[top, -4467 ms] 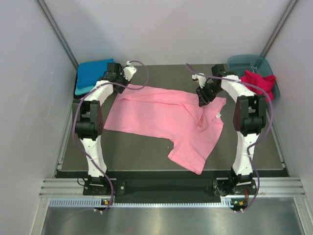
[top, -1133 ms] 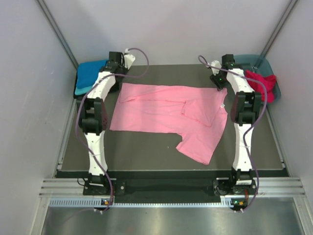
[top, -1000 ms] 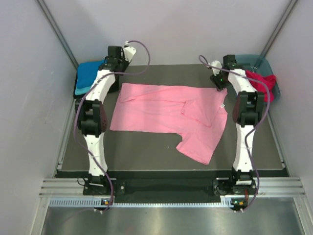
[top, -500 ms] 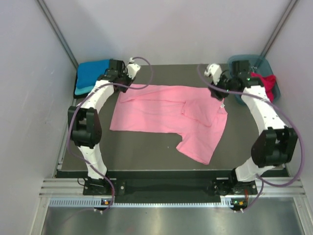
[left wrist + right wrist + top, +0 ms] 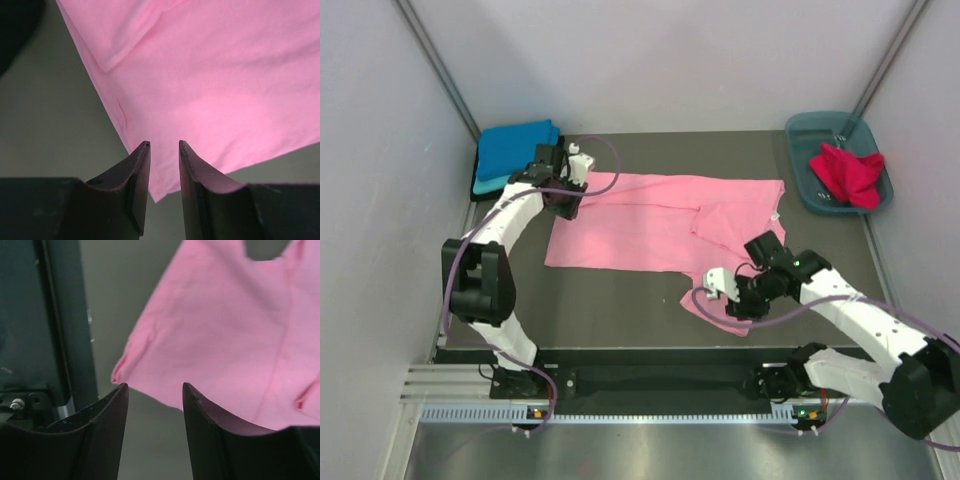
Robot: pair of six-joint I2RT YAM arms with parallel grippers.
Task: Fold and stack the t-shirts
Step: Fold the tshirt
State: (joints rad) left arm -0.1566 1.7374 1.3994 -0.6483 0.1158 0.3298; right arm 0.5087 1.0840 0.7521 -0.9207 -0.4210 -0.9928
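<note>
- Pink t-shirt [image 5: 660, 225] lies spread out in the middle of the dark surface [image 5: 620, 310]. It is not folded yet. One part sticks out toward the near edge, and there is a bump of cloth near its right side.
- A blue t-shirt [image 5: 515, 143] sits folded on a turquoise t-shirt [image 5: 483, 184] at the far left corner. A red t-shirt [image 5: 847, 170] lies crumpled in the tub [image 5: 805, 130] at the far right.
- The left pincer [image 5: 566, 196] is at the far left corner of the pink shirt. Its fingers are a little apart and hold nothing.
- The right pincer [image 5: 728, 296] is by the part that sticks out near the front. Its fingers are apart and hold nothing too.
- I think the next job is to grab two spots and fold the shirt over.
- It could go wrong if a pincer nips only a tiny bit of the edge. Then the soft cloth may slip out.
- If one arm pulls more than the other, the fold may come out crooked.
- The bump could get folded in and make the stack lumpy.
</note>
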